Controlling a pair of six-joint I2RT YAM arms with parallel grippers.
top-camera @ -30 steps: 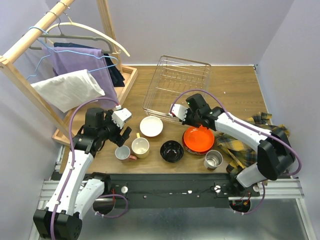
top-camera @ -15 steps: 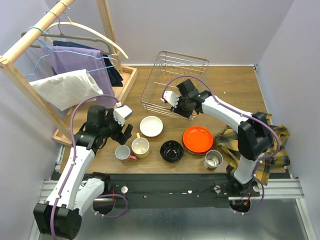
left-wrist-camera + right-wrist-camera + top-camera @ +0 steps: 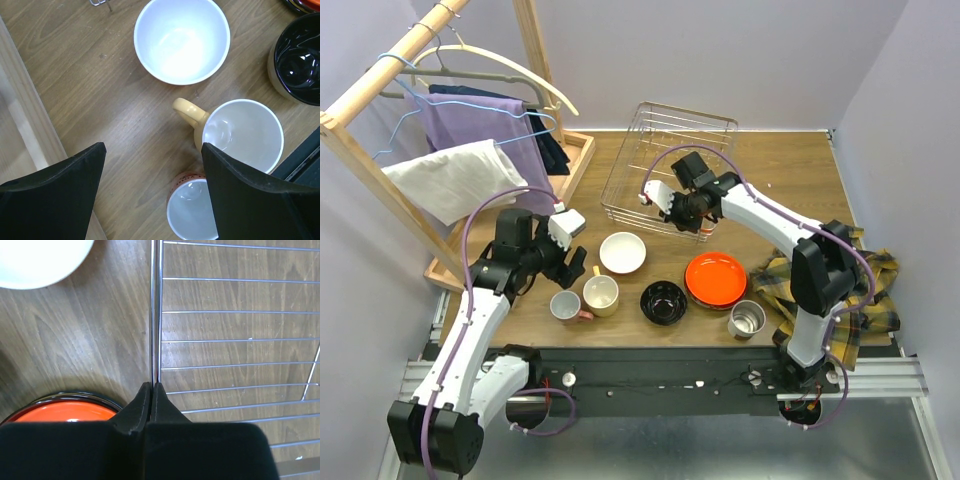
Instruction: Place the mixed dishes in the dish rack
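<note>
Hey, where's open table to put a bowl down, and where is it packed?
Bare tabletop lies right of the dish rack, behind the plaid cloth. The rack itself holds nothing. Crowded: the near row from the small mug to the steel cup.

The silver wire dish rack (image 3: 670,165) sits far back on the worktop (image 3: 790,190), and nearer stand a white bowl (image 3: 622,252), cream mug (image 3: 601,294), pinkish mug (image 3: 566,306), black bowl (image 3: 662,301), orange-red bowl (image 3: 716,278) and steel cup (image 3: 747,319), all upright.
</note>
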